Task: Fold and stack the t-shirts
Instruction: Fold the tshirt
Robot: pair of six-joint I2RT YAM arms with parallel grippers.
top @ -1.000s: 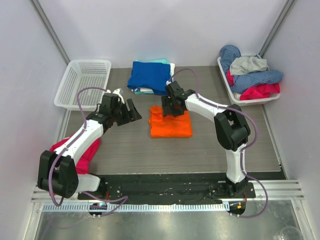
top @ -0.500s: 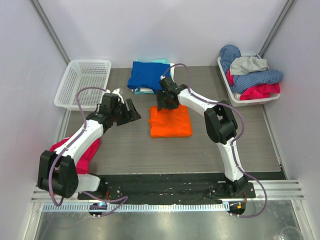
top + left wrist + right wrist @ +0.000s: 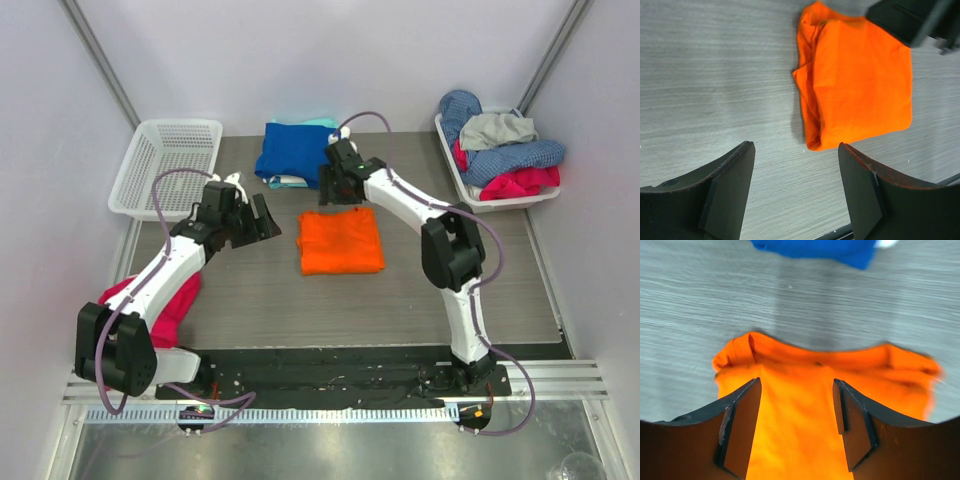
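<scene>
The orange shirt [image 3: 341,241] lay folded at the middle of the table [image 3: 250,290], so the folding looked finished and the stacking step seemed to be in hand. The blue shirt [image 3: 297,152] sat on top of a folded pile just beyond it, toward 12 o'clock. The right tool [image 3: 338,185] hung over the strip of table between the two, its fingers apart and holding nothing. The left tool [image 3: 255,222] hovered off the orange shirt's 9 o'clock side, also spread and empty.

The next move probably called for a grip on the orange bundle that catches all its layers. It would then need to be carried toward 12 o'clock and set square on the blue one.

From above, the orange bundle was close to square and slightly longer from 9 to 3 o'clock. Its thick, rolled edge faced 12 o'clock, and loose layered edges showed at 9 o'clock. Which way the collar pointed could not be told.
</scene>
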